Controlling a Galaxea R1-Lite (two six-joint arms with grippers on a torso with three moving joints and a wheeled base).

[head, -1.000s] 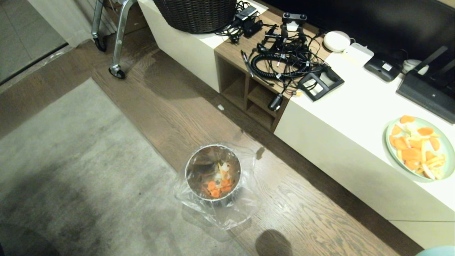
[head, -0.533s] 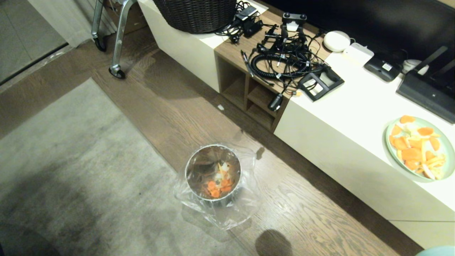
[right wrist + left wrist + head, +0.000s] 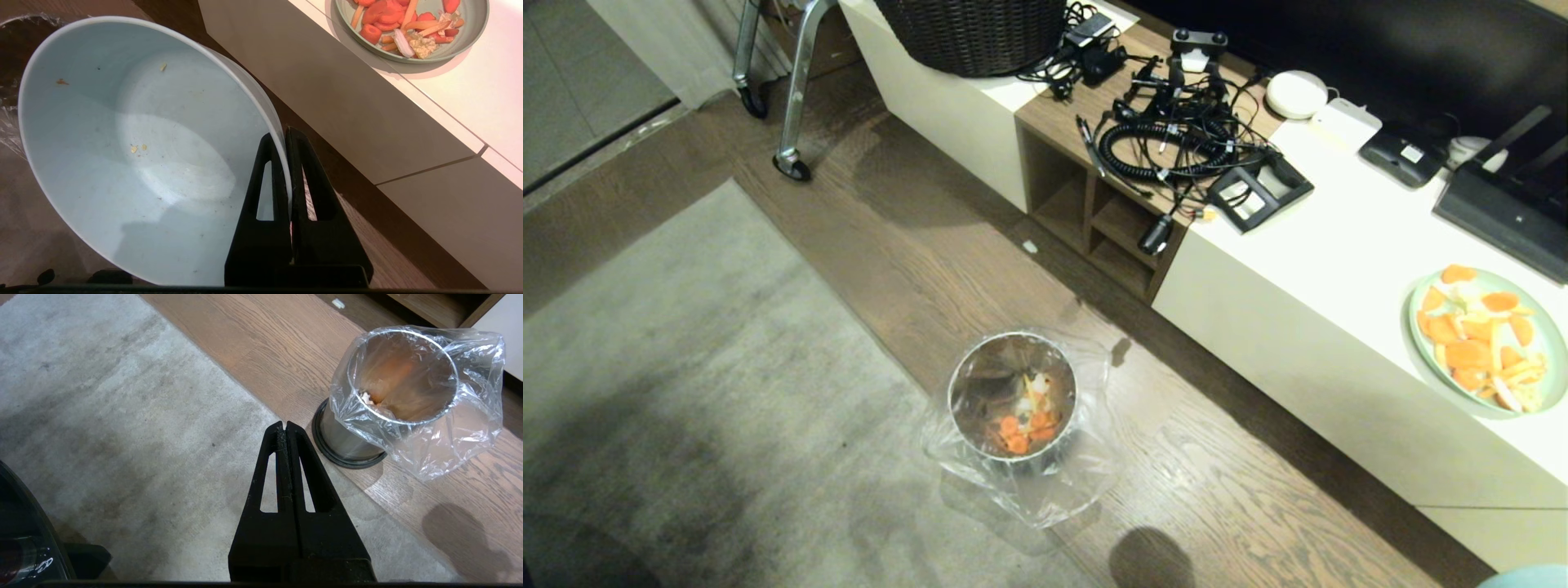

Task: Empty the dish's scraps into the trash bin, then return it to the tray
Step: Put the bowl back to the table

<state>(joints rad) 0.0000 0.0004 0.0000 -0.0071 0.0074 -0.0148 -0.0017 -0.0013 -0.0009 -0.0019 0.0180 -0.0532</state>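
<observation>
Tightly pinched, the right gripper [image 3: 286,134] clamps the thin rim of the dish [image 3: 135,155], a smooth pale bowl tilted and empty but for crumbs. Beyond it a green plate [image 3: 461,45] of orange slices sits on the white cabinet [image 3: 470,102]. Pressed together, empty, the left gripper [image 3: 282,426] hangs just beside the trash bin [image 3: 347,437], shiny metal under crinkled liner, scraps [image 3: 1021,429] inside, where wood floor [image 3: 269,347] meets grey rug [image 3: 102,408].

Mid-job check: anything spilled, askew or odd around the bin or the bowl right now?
No spill shows on the floor. The trash bin stands upright with scraps inside, but its liner sags loosely over the rim. The right tool pinches the bowl by its rim, tilted, empty except for crumbs.
</observation>
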